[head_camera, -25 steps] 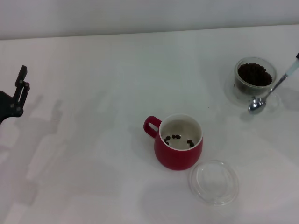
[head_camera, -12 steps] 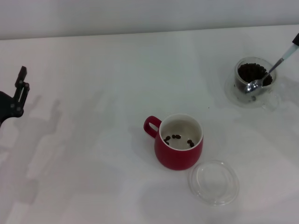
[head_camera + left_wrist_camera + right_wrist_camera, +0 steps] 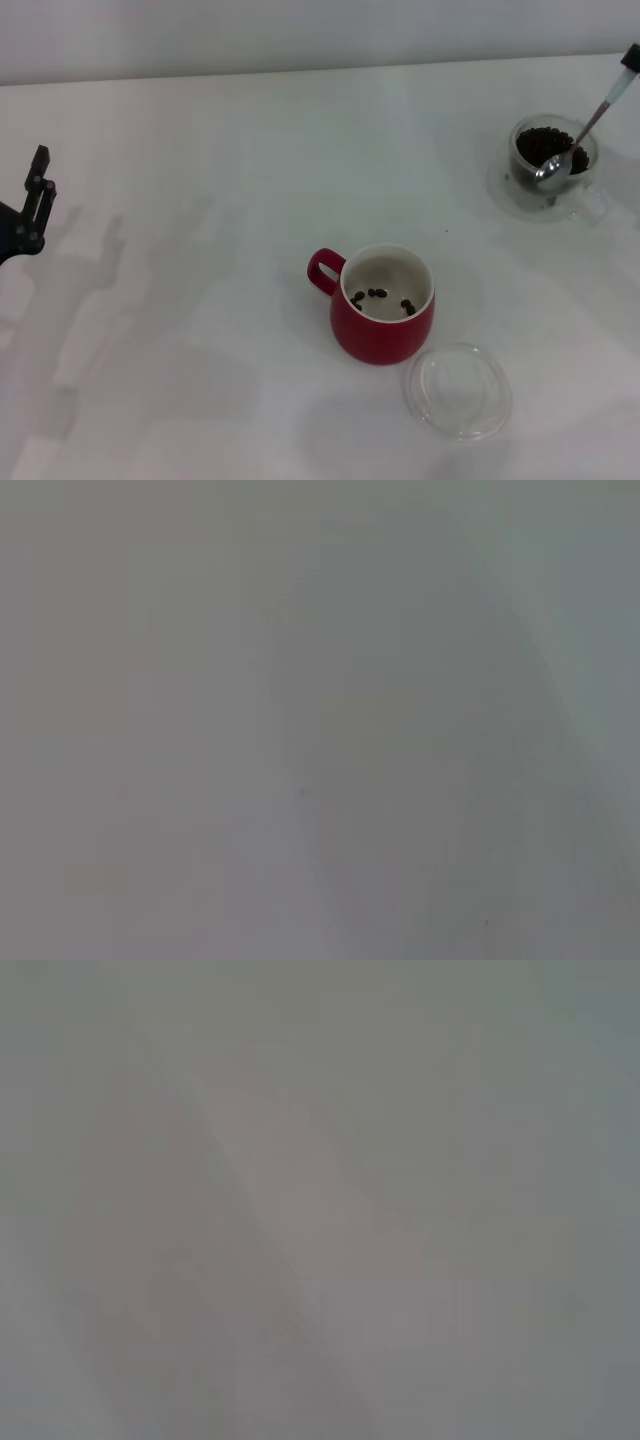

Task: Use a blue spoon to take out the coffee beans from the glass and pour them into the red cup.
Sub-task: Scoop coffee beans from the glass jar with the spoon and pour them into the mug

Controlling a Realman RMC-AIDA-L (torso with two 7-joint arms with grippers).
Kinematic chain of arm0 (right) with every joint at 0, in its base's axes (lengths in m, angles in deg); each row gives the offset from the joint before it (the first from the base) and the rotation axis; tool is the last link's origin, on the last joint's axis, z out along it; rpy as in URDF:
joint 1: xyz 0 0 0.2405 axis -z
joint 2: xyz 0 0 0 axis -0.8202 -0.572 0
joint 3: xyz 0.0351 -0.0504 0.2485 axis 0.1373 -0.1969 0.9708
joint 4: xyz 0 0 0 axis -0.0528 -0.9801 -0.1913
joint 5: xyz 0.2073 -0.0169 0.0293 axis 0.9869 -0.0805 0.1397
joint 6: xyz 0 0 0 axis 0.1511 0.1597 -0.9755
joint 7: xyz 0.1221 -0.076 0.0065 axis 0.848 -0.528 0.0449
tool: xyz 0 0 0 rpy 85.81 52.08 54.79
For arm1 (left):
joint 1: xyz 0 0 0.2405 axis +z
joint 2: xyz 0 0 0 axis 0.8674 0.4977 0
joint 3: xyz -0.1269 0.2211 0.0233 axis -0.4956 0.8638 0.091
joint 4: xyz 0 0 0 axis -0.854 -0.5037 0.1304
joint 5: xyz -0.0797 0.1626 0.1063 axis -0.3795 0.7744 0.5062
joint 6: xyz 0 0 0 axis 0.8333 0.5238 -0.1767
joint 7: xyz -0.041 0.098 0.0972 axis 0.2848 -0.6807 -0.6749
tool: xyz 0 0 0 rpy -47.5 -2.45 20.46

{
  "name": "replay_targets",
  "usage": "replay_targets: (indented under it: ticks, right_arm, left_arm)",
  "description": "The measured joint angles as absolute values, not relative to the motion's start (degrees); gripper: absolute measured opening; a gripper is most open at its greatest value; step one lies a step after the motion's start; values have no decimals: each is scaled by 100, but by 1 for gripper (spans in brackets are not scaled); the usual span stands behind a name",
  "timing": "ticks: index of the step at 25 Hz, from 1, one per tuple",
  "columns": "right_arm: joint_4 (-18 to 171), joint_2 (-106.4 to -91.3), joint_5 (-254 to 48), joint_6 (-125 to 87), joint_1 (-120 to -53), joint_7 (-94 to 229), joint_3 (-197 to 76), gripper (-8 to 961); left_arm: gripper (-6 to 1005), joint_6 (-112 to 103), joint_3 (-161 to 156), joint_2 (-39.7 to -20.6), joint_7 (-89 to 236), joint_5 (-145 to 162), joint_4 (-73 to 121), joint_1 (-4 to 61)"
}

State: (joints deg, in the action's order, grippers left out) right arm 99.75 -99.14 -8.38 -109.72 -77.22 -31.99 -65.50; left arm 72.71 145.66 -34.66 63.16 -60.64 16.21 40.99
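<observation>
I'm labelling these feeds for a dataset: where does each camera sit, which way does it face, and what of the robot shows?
Head view: on the robot's head, facing forward and down at the table: red cup, glass with the spoon in it, lid. Left gripper at the left edge; right gripper barely in at the top right.
Left wrist view: on the left wrist; only a blank grey surface, no robot parts.
Right wrist view: on the right wrist; likewise.
Shared: nothing identifiable.

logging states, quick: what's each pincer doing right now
Left pincer: parked at the table's left edge, holding nothing; open or closed cannot be told.
Right pincer: barely in view at the right edge, closed on the spoon, whose bowl is in the glass.
</observation>
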Motion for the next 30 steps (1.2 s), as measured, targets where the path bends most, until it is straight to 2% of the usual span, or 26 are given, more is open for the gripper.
replay_targets:
  ticks: [13,27,30]
  right_arm:
    - [10003,-9768,-612,-10759,-7796,-3332,-6551,155]
    - [9944,-9861,-645,-10204,-7968,-4186,-6602,156]
    - [9942,-9918,-621,-10174,-7981,-4420,-6601,157]
  left_arm:
    - [544,7264,14558,-3457,6316,-6157,1621,4087]
    - [543,7085,14558,-3468,6317,-6210,1604,3992]
    - [543,7038,14558,-3475,6316,-6210,1603,3976]
